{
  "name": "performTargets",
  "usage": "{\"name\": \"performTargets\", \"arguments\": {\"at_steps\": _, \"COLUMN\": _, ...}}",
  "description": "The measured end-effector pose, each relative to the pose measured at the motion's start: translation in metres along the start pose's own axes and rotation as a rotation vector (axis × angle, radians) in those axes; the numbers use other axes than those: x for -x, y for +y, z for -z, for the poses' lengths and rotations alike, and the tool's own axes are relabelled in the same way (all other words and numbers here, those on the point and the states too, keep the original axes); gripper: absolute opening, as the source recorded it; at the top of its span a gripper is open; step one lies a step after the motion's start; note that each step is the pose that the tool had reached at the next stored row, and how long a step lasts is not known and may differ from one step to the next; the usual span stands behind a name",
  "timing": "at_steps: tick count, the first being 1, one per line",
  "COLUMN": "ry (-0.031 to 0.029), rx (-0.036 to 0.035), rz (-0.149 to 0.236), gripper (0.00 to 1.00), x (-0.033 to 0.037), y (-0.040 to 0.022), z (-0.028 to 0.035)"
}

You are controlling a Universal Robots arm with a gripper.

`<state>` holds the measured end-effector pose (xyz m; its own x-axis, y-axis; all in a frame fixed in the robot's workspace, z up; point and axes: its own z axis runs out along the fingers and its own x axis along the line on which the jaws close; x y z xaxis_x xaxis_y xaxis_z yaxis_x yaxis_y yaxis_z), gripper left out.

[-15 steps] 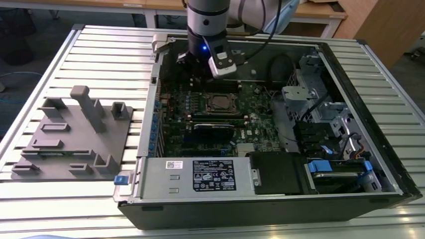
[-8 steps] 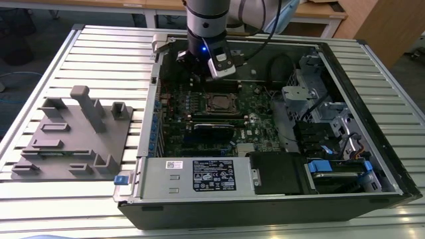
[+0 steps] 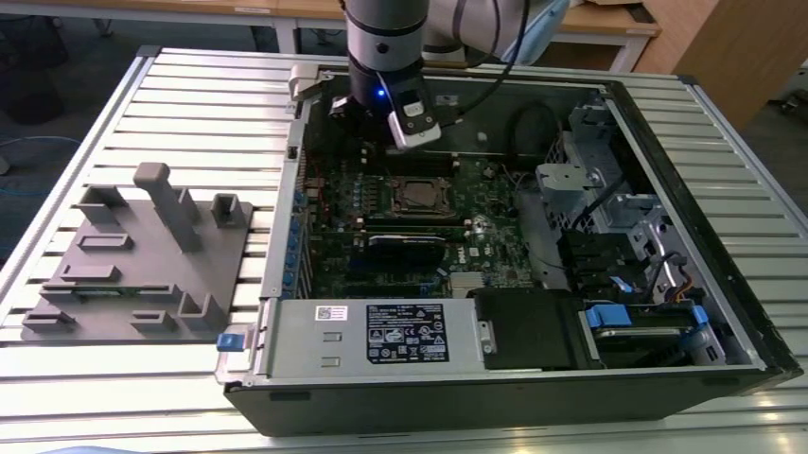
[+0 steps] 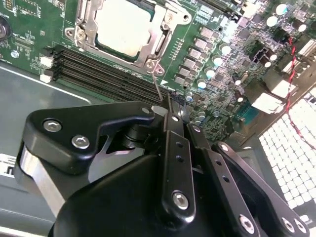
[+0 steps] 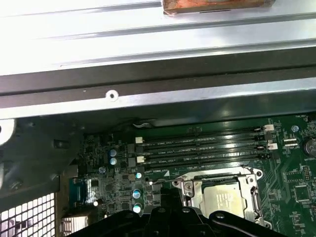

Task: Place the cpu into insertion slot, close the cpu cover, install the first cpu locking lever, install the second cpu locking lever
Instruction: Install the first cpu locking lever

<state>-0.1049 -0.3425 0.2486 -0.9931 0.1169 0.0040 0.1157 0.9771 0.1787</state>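
You are looking at the cpu [image 4: 123, 22] lying flat in the insertion slot [image 4: 73, 33], its dull silver top showing through the window of the cpu cover [image 4: 159, 43], which is lying down over it. A thin locking lever [image 4: 157, 85] is sticking out from one corner of the slot toward your end effector [image 4: 170, 106]. The end effector's fingers are pressing together, and the lever's free end is sitting just beside their tips. You cannot tell from either wrist view whether they are actually pinching it. The long black memory slots [image 4: 98, 74] are running alongside the slot, between it and the wall of the computer case [image 3: 692, 189]. In the exterior view your arm [image 3: 378, 38] is reaching down from the desk's far edge, and the end effector is hovering over the green motherboard [image 3: 493, 236] on the far side of the slot. The open case is lying on its side on the slatted metal desk [image 3: 202, 104], taking up the middle and the exterior view's right. Its labelled grey power supply [image 3: 366, 336] is sitting toward the desk's near edge. A grey fixture block [image 3: 139, 265] with upright posts is resting near the desk's edge on the exterior view's left, apart from the case.
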Motion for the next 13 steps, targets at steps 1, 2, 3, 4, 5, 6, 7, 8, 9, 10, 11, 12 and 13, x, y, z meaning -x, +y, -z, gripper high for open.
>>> {"name": "performTargets", "arguments": {"at_steps": 1, "ry": -0.0013, "rx": 0.0017, "rz": 0.000, "gripper": 0.10, "x": -0.0007, "y": -0.0002, "z": 0.0000}}
{"name": "performTargets", "arguments": {"at_steps": 2, "ry": -0.0024, "rx": 0.0023, "rz": 0.001, "gripper": 0.10, "x": -0.0009, "y": -0.0001, "z": 0.0004}}
{"name": "performTargets", "arguments": {"at_steps": 3, "ry": -0.0030, "rx": 0.0027, "rz": 0.001, "gripper": 0.10, "x": -0.0009, "y": 0.0000, "z": 0.0011}}
{"name": "performTargets", "arguments": {"at_steps": 4, "ry": -0.0034, "rx": 0.0036, "rz": 0.001, "gripper": 0.10, "x": -0.0009, "y": 0.0001, "z": 0.0019}}
{"name": "performTargets", "arguments": {"at_steps": 5, "ry": -0.0038, "rx": 0.0041, "rz": 0.001, "gripper": 0.10, "x": -0.0009, "y": 0.0003, "z": 0.0029}}
{"name": "performTargets", "arguments": {"at_steps": 6, "ry": -0.0040, "rx": 0.0045, "rz": 0.001, "gripper": 0.10, "x": -0.0009, "y": 0.0005, "z": 0.0040}}
{"name": "performTargets", "arguments": {"at_steps": 7, "ry": -0.0041, "rx": 0.0049, "rz": 0.001, "gripper": 0.10, "x": -0.0009, "y": 0.0007, "z": 0.0051}}
{"name": "performTargets", "arguments": {"at_steps": 8, "ry": -0.0042, "rx": 0.0056, "rz": 0.001, "gripper": 0.10, "x": -0.0010, "y": 0.0009, "z": 0.0061}}
{"name": "performTargets", "arguments": {"at_steps": 9, "ry": -0.0043, "rx": 0.0063, "rz": 0.001, "gripper": 0.10, "x": -0.0010, "y": 0.0010, "z": 0.0070}}
{"name": "performTargets", "arguments": {"at_steps": 10, "ry": -0.0043, "rx": 0.0072, "rz": 0.001, "gripper": 0.10, "x": -0.0010, "y": 0.0012, "z": 0.0078}}
{"name": "performTargets", "arguments": {"at_steps": 11, "ry": -0.0044, "rx": 0.0079, "rz": 0.001, "gripper": 0.10, "x": -0.0010, "y": 0.0013, "z": 0.0083}}
{"name": "performTargets", "arguments": {"at_steps": 12, "ry": -0.0046, "rx": 0.0092, "rz": 0.001, "gripper": 0.10, "x": -0.0010, "y": 0.0013, "z": 0.0083}}
{"name": "performTargets", "arguments": {"at_steps": 13, "ry": -0.0050, "rx": 0.0095, "rz": 0.001, "gripper": 0.10, "x": -0.0013, "y": 0.0012, "z": 0.0083}}
